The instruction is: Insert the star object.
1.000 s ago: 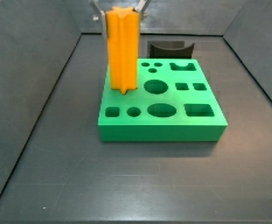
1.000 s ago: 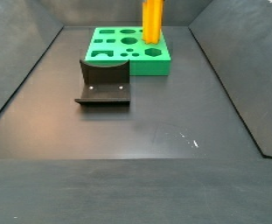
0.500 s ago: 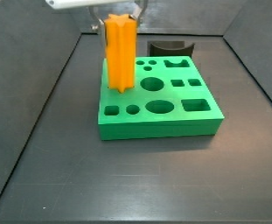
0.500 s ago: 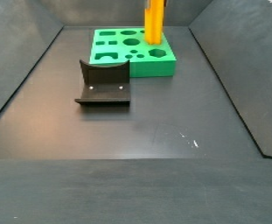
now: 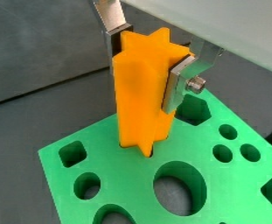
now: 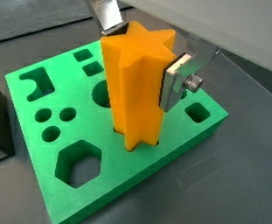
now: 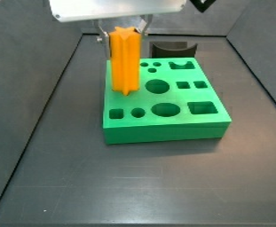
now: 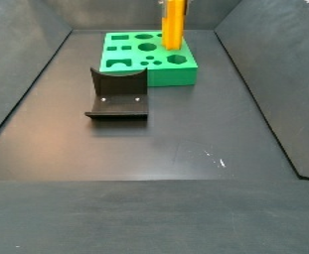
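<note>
Bright orange star object (image 5: 144, 96), silver-fingered gripper (image 5: 149, 51), green block (image 7: 164, 111).

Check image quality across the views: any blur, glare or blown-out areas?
Both wrist views are sharp on the star object and green block; the gripper fingers catch light. In a side view, the arm's white body is blown out above the bar; floor shows faint sheen.
</note>
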